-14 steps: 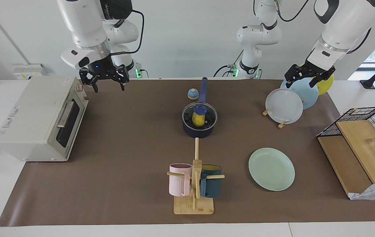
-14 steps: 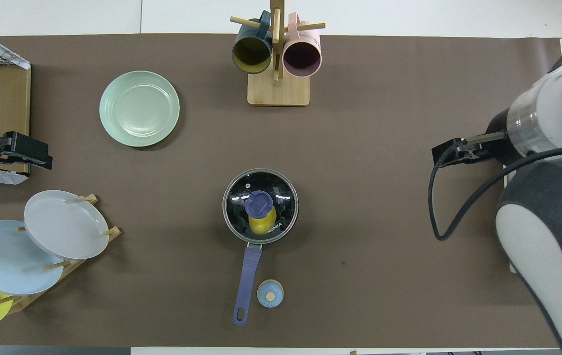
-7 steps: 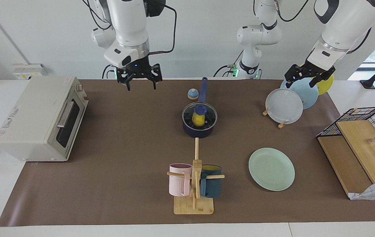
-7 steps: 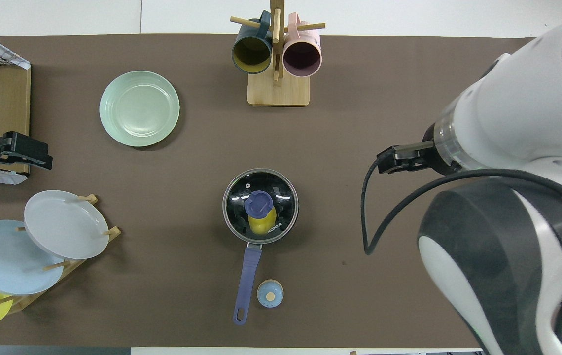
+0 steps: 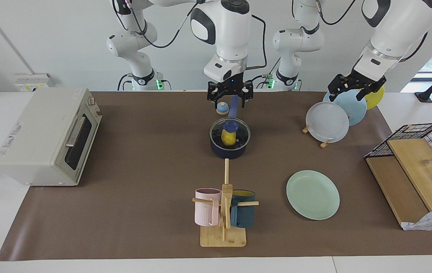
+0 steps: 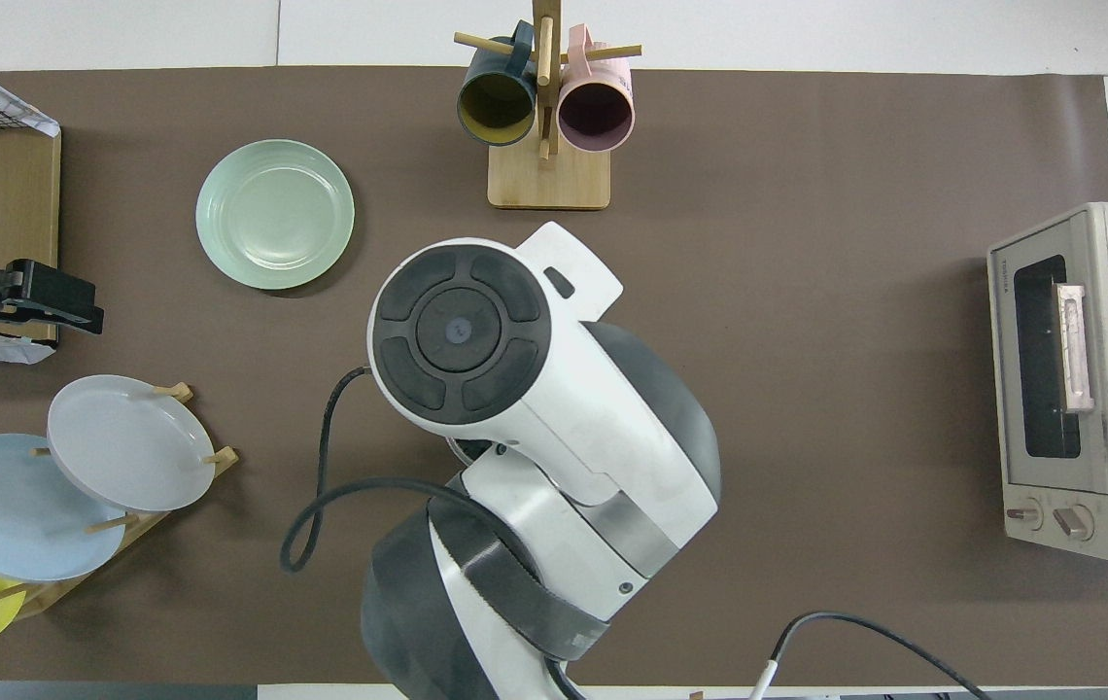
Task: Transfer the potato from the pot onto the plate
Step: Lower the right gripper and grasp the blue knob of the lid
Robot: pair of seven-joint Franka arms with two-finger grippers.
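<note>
Brown paper covers the table [image 5: 125, 189], with a toaster oven [image 5: 45, 138] at the right arm's end and a plate rack [image 5: 327, 123] at the left arm's end. At the middle stands the pot [image 5: 230, 142]; its glass lid [image 5: 238, 132] is on, and the potato [image 5: 228, 138] shows through it inside. The plate [image 5: 313, 194] lies bare, farther from the robots, toward the left arm's end. The right gripper [image 5: 229, 99] hangs with fingers spread over the pot's lid, empty. The left gripper [image 5: 356, 89] waits, spread and empty, over the rack. To do this well, I judge the lid must go first: centre on its blue knob [image 5: 231, 125], lift straight, and set it aside.
</note>
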